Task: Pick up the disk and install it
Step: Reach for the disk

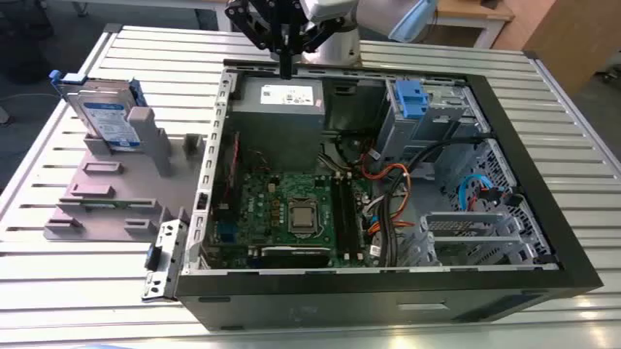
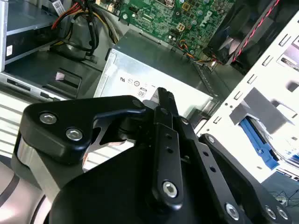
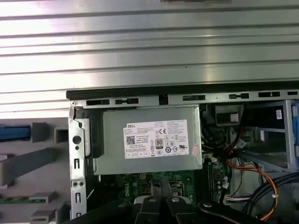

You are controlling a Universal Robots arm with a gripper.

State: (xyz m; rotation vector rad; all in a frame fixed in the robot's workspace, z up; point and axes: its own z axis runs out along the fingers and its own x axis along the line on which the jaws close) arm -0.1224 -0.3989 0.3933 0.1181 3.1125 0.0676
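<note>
- Claw check: the black metal two-finger claw hangs over the back edge of the case, right above the grey boxy metal power supply. Its fingers are pressed together and pinching nothing.
- The flat silver-metal disk with the white-and-blue label and blue plastic rails stands on edge in the grey plastic slotted holder, well off to the exterior view's left of the claw. It's not picked up yet. My guess is it's parked upright so it's easy to pinch from above.
- The black open-sided computer case lies flat on the ribbed metal surface with its insides up, I reckon so the arm can reach in from overhead.
- The grey metal drive bay with a blue plastic bracket sits at the exterior view's right of the power supply. That's probably where the disk belongs.
</note>
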